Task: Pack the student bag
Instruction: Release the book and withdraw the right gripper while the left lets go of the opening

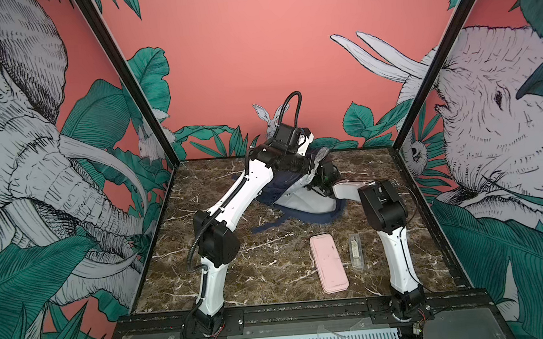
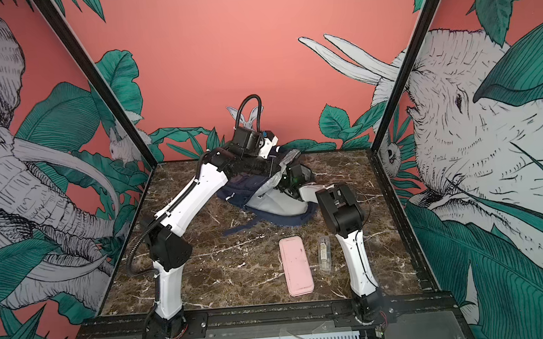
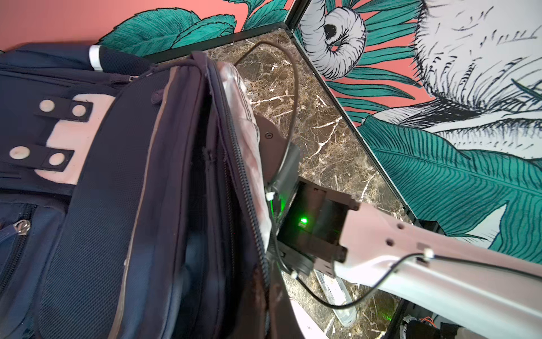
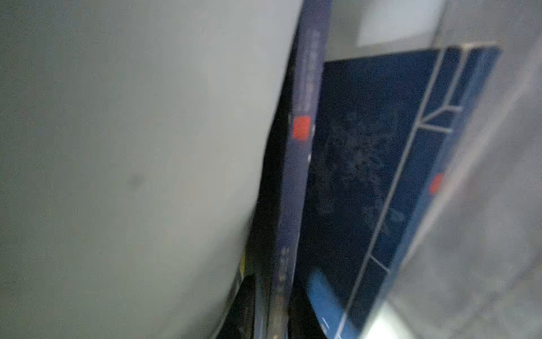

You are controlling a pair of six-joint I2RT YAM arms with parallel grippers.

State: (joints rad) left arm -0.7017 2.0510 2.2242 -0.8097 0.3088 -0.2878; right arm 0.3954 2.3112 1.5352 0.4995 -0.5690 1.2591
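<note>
The student bag (image 1: 302, 204) (image 2: 274, 205), navy with a grey lining, lies at the back middle of the table. Its main zipper is open in the left wrist view (image 3: 102, 205). My left gripper (image 3: 272, 311) is shut on the zippered rim of that opening and holds it up. My right arm (image 3: 311, 226) reaches into the opening, so its fingers are hidden in both top views. Inside, against the grey lining (image 4: 117, 146), my right gripper (image 4: 274, 311) sits with both fingers against the spine of a thin navy book (image 4: 299, 146). A second navy book (image 4: 366, 176) leans beside it.
A pink pencil case (image 1: 329, 262) (image 2: 296, 265) and a clear plastic case (image 1: 356, 251) (image 2: 324, 254) lie on the marble table in front of the bag, near my right arm's base. A navy shoulder strap (image 1: 268, 227) trails onto the table. Printed walls close in three sides.
</note>
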